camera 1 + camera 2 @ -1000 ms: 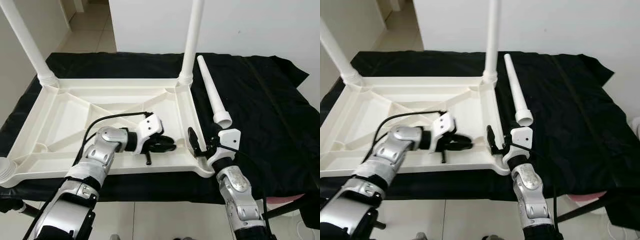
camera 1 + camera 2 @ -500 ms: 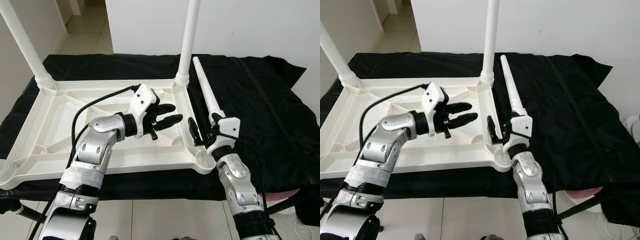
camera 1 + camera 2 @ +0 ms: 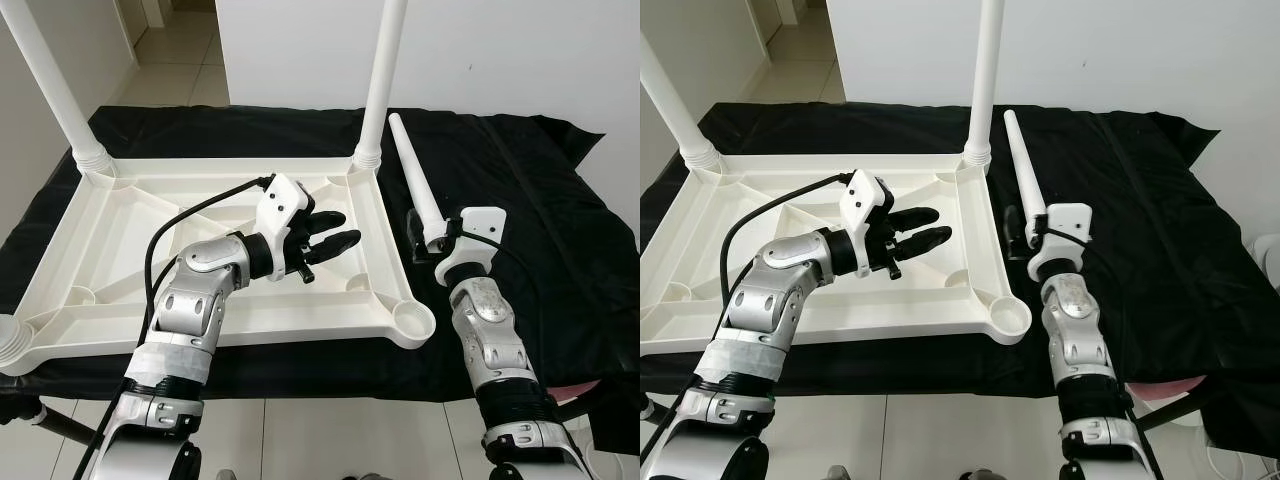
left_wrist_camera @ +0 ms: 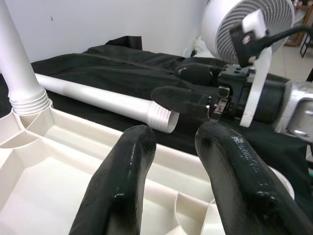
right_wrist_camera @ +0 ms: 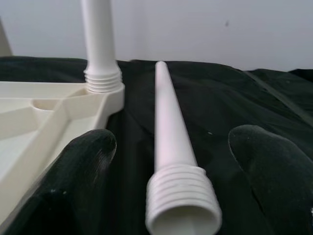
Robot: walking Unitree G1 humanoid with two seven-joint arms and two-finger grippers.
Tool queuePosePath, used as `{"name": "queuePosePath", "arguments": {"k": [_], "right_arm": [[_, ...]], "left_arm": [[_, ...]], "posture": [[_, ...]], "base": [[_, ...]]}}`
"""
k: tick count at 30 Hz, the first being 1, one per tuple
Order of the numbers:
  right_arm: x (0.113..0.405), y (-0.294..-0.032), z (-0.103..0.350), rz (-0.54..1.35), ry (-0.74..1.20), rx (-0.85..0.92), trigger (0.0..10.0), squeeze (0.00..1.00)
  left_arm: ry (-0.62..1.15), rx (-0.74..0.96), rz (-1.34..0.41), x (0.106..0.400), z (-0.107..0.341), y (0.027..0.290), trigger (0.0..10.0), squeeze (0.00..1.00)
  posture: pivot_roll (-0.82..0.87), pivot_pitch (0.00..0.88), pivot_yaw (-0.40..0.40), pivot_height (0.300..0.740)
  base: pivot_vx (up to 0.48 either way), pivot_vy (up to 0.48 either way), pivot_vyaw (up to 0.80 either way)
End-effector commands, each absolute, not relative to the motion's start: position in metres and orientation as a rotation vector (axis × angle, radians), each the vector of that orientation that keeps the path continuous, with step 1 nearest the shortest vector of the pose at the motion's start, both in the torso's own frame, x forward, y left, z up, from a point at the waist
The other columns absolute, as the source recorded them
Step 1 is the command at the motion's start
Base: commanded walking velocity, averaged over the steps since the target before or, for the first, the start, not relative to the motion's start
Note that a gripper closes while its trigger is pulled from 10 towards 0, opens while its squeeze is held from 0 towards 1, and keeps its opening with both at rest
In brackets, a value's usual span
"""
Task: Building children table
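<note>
Upturned white tabletop (image 3: pixel 120 240) on black-clothed desk (image 3: pixel 560 200); loose leg (image 3: pixel 415 190) beside it, lengthwise, threaded end toward open right pincer (image 3: pixel 425 235). Left pincer (image 3: pixel 330 230) open, empty.

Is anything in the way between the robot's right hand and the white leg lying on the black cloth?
Nothing visible. The right gripper is open, its fingers either side of the loose leg's threaded end, with only black cloth beneath.

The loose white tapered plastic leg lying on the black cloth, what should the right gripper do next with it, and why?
Probably ease forward and close. The right gripper is open, one finger on each side of the loose white tapered plastic leg, level with its threaded end but not touching. The near corner socket of the upturned white plastic tabletop has no leg yet.
</note>
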State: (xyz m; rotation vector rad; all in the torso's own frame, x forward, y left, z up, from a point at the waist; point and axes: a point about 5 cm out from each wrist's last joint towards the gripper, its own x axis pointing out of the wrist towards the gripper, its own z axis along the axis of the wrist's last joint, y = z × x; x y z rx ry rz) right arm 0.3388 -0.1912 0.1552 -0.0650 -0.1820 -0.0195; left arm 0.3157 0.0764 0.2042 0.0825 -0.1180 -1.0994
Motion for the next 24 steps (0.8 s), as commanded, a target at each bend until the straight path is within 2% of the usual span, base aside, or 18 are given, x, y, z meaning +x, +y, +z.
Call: {"name": "queuePosePath", "arguments": {"k": [1,2,11,14,24], "right_arm": [[0.341,-0.193,0.155,-0.040,-0.184,-0.066,10.0,1.00],[0.343,-0.196,0.156,-0.058,-0.177,-0.068,10.0,0.00],[0.357,-0.203,0.156,-0.097,-0.143,-0.084,10.0,0.00],[0.363,-0.200,0.153,-0.057,-0.121,-0.034,10.0,0.00],[0.372,-0.194,0.148,-0.007,-0.085,-0.019,10.0,0.00]], "left_arm": [[-0.121,0.050,-0.714,0.329,0.207,0.089,10.0,0.00],[-0.124,0.050,-0.724,0.328,0.206,0.086,10.0,0.00],[-0.118,0.069,-0.753,0.322,0.205,0.071,10.0,0.00],[-0.086,0.146,-0.782,0.315,0.198,0.062,10.0,0.00],[-0.092,0.182,-0.789,0.306,0.200,0.053,10.0,0.00]], "posture": [[-0.02,0.035,-0.022,0.740],[-0.02,0.036,-0.021,0.740],[-0.02,0.037,-0.013,0.740],[-0.02,0.041,-0.009,0.740],[0.01,0.057,-0.013,0.740]], "base": [[0.000,0.000,0.00],[0.000,0.000,0.00],[0.000,0.000,0.00],[0.000,0.000,0.00],[0.000,0.000,0.00]]}}
